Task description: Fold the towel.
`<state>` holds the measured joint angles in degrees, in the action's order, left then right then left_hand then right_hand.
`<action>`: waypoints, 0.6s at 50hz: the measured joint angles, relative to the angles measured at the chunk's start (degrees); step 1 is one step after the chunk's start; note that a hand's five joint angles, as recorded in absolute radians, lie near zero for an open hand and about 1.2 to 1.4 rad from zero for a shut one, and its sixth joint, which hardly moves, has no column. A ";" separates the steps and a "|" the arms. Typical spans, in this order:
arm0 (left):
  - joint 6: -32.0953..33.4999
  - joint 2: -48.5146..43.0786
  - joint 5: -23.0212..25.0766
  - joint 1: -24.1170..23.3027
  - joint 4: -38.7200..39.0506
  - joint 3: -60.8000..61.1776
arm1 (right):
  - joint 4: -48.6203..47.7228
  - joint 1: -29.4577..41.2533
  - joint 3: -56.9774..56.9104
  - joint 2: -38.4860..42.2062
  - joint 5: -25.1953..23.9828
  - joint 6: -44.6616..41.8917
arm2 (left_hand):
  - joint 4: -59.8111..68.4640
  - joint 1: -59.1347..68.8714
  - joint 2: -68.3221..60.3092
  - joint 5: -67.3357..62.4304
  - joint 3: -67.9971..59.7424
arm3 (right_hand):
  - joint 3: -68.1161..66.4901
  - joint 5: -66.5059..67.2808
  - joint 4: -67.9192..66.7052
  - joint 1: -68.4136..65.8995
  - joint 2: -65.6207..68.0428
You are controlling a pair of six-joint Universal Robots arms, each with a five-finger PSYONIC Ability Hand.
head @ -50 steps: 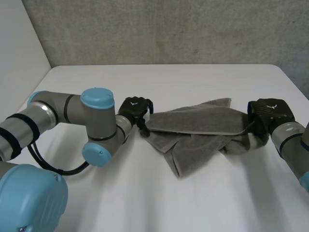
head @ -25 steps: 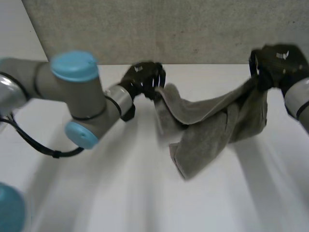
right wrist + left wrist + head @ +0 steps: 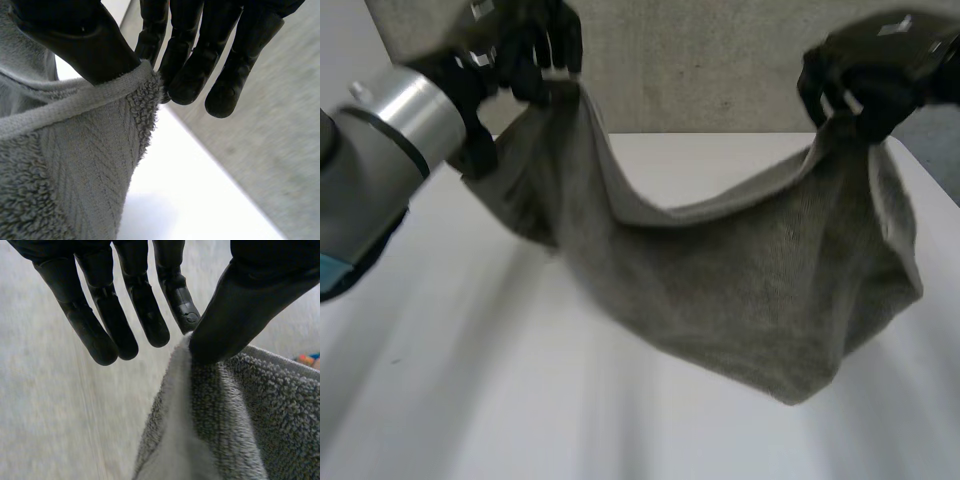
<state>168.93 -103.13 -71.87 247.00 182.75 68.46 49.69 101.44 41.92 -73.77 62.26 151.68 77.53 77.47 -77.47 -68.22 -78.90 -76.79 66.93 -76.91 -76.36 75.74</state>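
Note:
A grey towel [image 3: 750, 280] hangs in the air between my two hands, sagging in the middle, its lowest fold close to the white table [image 3: 520, 400]. My left hand [image 3: 535, 45] is raised high and pinches one top corner of the towel [image 3: 225, 415] between thumb [image 3: 240, 305] and a finger. My right hand [image 3: 865, 75] is equally high and pinches the opposite top corner of the towel [image 3: 75, 150] between its thumb [image 3: 80, 45] and fingers [image 3: 190, 75].
A grey wall [image 3: 720, 60] stands behind the table's far edge. The table's right edge [image 3: 930, 190] runs under my right hand. My left forearm [image 3: 380, 170] crosses the near left side.
Both hands have lifted the towel off the table and drawn apart, spreading it in the air. My left hand closed on its corner during the rise.

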 measured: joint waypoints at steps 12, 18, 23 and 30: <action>17.25 -14.23 -0.34 -0.30 -0.28 10.03 | -3.69 6.00 7.60 14.94 5.35 -8.81 | 0.00 0.00 0.00 -0.17 -0.09 | 0.00 0.00 0.00 0.00 0.00; 25.33 -18.72 -0.59 0.29 0.02 13.94 | -11.34 7.14 14.41 17.76 9.62 -8.58 | 0.00 0.00 0.00 -0.18 -0.10 | 0.00 0.00 0.00 0.00 0.00; 25.93 -19.15 -0.61 0.43 0.34 15.76 | -16.62 7.22 20.26 15.76 10.20 -8.14 | 0.00 0.00 0.00 -0.18 -0.10 | 0.00 0.00 0.00 0.00 0.00; 24.11 -18.61 -0.57 0.24 0.73 16.29 | -22.13 7.18 27.41 11.84 10.06 -8.01 | -2.50 -2.41 2.38 2.66 3.67 | 0.00 0.00 0.00 0.00 0.00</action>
<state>193.04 -121.74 -72.44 247.24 183.48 84.75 27.56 108.62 69.34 -61.92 72.32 143.67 75.03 75.06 -75.08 -65.55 -75.23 -76.79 66.94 -76.91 -76.36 75.74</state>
